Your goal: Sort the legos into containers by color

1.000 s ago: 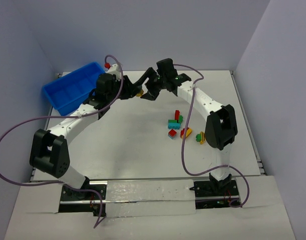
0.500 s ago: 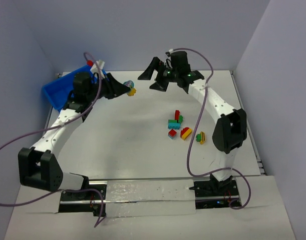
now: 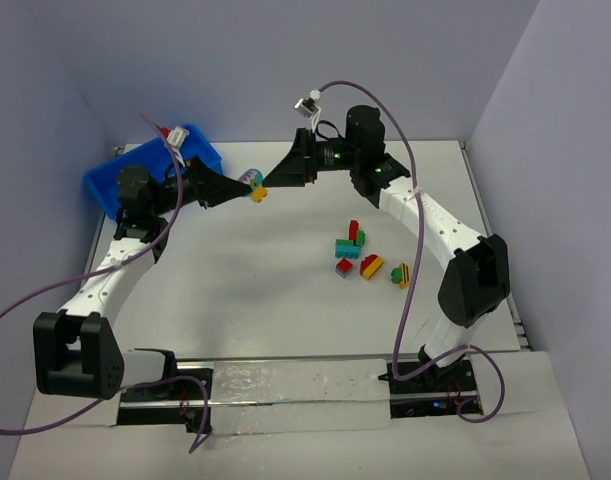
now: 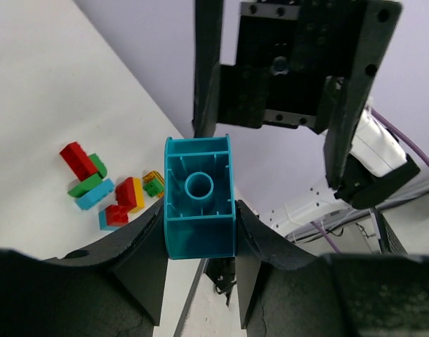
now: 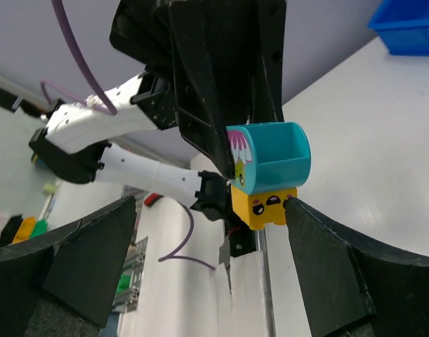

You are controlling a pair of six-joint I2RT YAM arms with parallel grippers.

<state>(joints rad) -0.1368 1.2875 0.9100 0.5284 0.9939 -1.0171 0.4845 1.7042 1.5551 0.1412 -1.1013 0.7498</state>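
**Top view.** The left gripper (image 3: 241, 186) is clamped on a teal brick (image 3: 250, 178) that has a yellow brick (image 3: 258, 194) stuck beneath it. It holds both in the air above the table (image 3: 245, 300). The right gripper (image 3: 277, 177) meets it tip to tip from the right, with its fingers spread. The blue bin (image 3: 97, 186) lies behind the left arm at the far left, so the left arm is the nearer one for a drop. There is one bin and one cluster of loose bricks (image 3: 357, 253) near the right arm. I count roughly eight bricks there, but they are too tightly packed for a surer tally.

**Left wrist view.** The teal brick (image 4: 199, 203) shows its hollow underside and is pinched by its two side walls. The right gripper stands straight ahead with its fingers wide apart. The cluster shows red, green, teal and yellow bricks, plus one striped yellow and black.

**Right wrist view.** The two-piece stack hangs between this gripper's own spread fingers, teal above yellow (image 5: 263, 207), with its long axis up and down. I cannot tell whether the yellow brick brushes a finger. Closing on the yellow half looks like the way to split the two colours.
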